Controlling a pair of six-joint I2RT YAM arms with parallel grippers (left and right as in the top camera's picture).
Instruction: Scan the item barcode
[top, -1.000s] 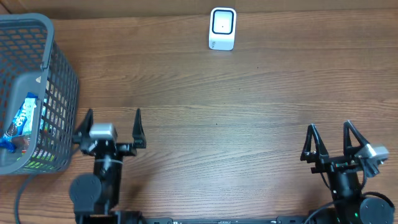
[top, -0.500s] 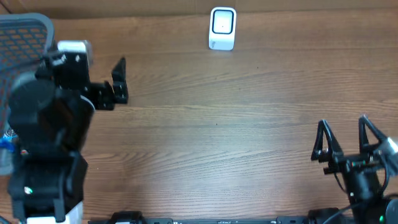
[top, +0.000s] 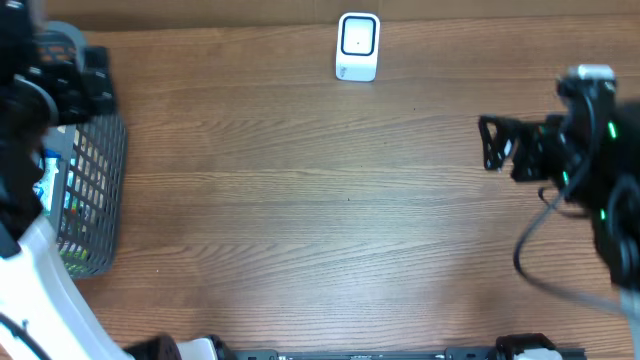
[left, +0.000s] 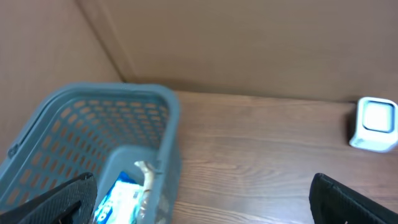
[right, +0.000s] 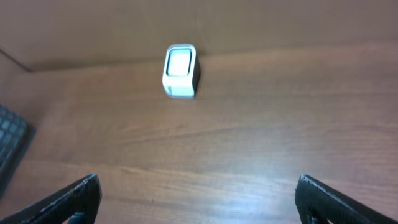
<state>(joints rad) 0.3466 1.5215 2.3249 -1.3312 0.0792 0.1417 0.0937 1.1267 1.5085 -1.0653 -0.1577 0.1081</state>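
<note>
Blue-white snack packet (left: 121, 196), lower left in grey plastic mesh basket (left: 149, 99): prob. light, soft, slippery; pinch mid-body. Left gripper (left: 205, 202), right gripper (right: 202, 199): wide apart, empty.

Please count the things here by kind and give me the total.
Basket: 1, the grey basket
Scanner: 1, the white scanner
Packet: 1 clearly seen, the blue packet, inside the basket
Grippers: 2, left gripper and right gripper, jaws open
Total: 5
</note>
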